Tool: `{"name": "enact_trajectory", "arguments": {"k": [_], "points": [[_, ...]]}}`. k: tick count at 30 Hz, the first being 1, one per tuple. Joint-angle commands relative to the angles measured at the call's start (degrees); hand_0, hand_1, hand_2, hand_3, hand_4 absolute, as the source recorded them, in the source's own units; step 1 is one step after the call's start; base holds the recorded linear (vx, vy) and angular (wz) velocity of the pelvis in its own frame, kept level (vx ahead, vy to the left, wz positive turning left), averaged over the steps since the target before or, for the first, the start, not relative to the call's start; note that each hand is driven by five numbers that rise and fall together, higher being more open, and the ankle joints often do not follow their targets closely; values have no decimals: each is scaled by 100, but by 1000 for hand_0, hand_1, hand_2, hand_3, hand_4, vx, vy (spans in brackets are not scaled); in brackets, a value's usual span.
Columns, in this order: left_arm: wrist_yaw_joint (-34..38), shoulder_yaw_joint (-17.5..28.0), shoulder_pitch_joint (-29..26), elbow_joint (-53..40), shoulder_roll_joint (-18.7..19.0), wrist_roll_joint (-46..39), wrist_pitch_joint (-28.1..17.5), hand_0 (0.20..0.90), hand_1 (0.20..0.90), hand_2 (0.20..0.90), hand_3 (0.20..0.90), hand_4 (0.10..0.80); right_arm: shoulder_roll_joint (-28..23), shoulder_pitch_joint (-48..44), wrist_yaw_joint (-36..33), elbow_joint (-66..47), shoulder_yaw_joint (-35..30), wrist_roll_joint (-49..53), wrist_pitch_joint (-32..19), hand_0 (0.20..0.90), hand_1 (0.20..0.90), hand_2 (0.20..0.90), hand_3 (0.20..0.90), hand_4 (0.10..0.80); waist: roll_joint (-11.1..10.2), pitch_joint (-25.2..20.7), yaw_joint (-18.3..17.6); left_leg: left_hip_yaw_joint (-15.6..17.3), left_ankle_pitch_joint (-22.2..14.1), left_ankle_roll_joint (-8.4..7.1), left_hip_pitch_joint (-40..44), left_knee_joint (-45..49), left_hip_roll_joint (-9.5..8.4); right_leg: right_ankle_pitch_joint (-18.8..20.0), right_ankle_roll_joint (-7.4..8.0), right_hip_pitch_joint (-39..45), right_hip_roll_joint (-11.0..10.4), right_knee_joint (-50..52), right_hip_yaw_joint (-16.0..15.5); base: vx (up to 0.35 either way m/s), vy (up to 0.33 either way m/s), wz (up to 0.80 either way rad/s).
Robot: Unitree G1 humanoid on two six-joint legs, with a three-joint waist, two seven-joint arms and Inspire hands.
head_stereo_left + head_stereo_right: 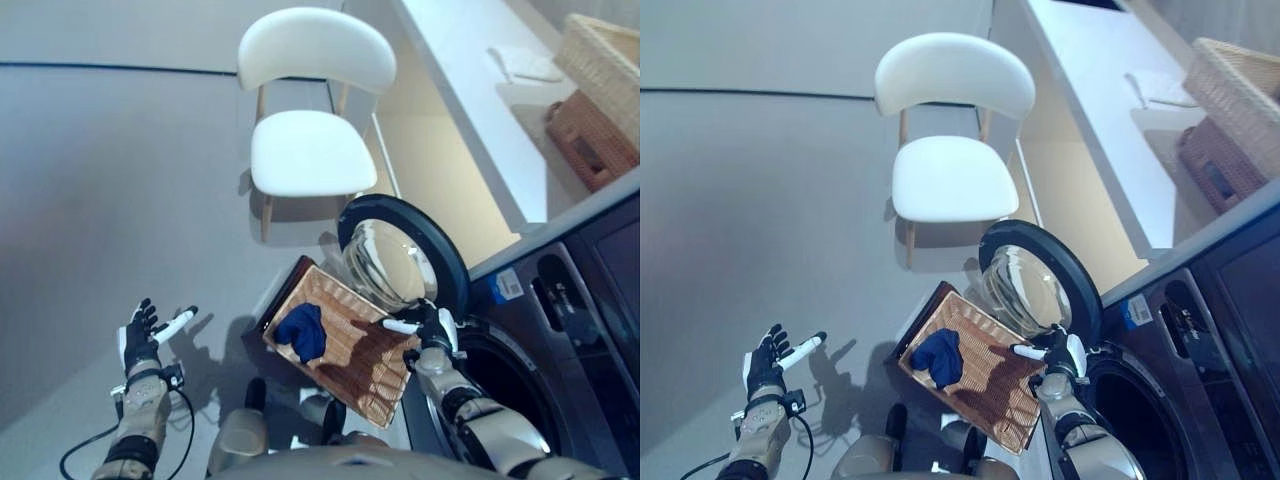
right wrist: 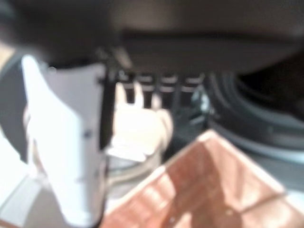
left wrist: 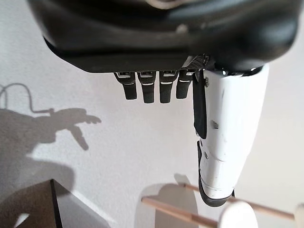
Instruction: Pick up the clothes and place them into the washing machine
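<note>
Your right hand hangs empty with fingers loose between the basket's corner and the open washing machine, while the blue cloth lies at the basket's left edge and your left hand idles open.

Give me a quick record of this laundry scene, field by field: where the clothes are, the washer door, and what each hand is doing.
clothes: one dark blue garment lying in the wicker basket
washing machine door: swung open
left hand: open, empty, over the floor away from the basket
right hand: open, empty, between basket and door
nearby: white chair beyond the basket
</note>
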Motion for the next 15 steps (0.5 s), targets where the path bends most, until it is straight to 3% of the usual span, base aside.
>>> {"name": "enact_trajectory", "arguments": {"k": [1,8,15], "points": [[-25,6,-84,-134,215,128,-353,900,900,900,900,800,-504,-53,40,-381,291,-277,-140,900,900,900,900,800,95,-285,57,171,-313,-127,-36,8,-202,330,-68,-287,-46,307,54,61,-7,-2],[-71,-73,-39,153,62,243,-303,900,900,900,900,800,-499,-1,34,-399,358,-533,-118,900,900,900,900,800,233,-400,24,161,-294,-139,192,-178,-249,281,-51,-149,-80,266,40,53,3,4],[3,-128,-121,-46,-8,228,-323,900,900,900,900,800,-299,-277,8,-556,724,-669,-118,900,900,900,900,800,319,-235,86,84,-284,-115,107,-130,-296,245,-77,-208,-100,339,-45,-12,8,15]]}}
